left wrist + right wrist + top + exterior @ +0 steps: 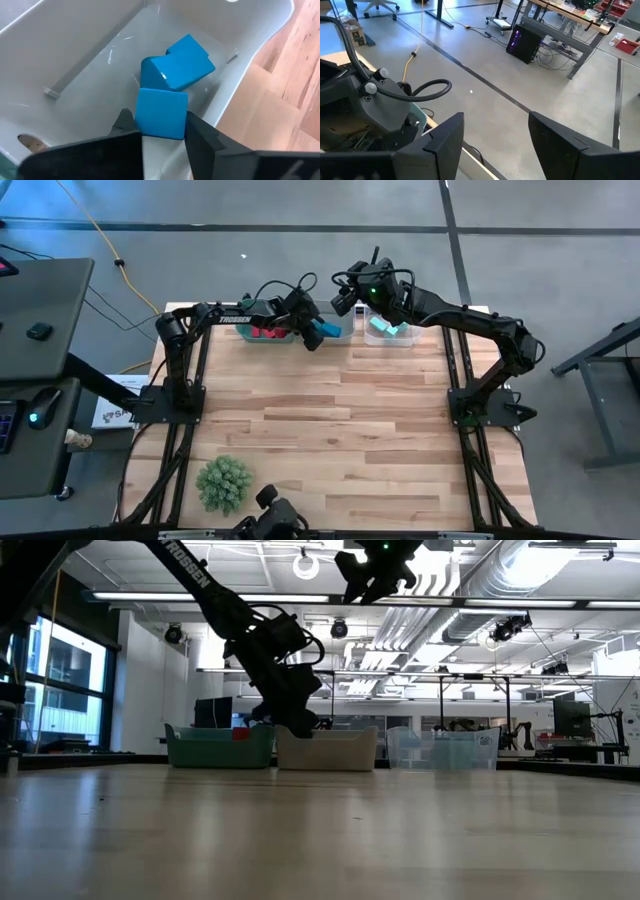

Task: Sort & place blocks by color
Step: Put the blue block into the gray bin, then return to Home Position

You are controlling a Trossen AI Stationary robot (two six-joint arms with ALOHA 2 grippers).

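Note:
My left gripper (316, 334) (161, 131) hangs over the white middle bin (343, 335) (345, 750) at the table's far edge, shut on a blue cube (161, 112). Two more blue blocks (179, 64) lie on that bin's floor under it. Red blocks (264, 332) sit in the green bin (215, 747) to the left, and teal blocks (388, 328) in the clear bin (440, 750) to the right. My right gripper (346, 297) (495, 122) is open and empty, raised high (375, 570) near the clear bin, facing the floor beyond the table. My left gripper pinches the blue cube by two opposite side faces (175, 125), one finger (200, 137) on each side. It comes from above, slanting down into the white bin. The cube is lifted clear, just above the blue blocks on the bin floor.
A green spiky ball (224, 483) sits near the table's near left corner. The three bins stand in a row along the far edge. Bare wood (340, 420) spreads between the bins and the near edge. A desk (40, 310) stands left of the table.

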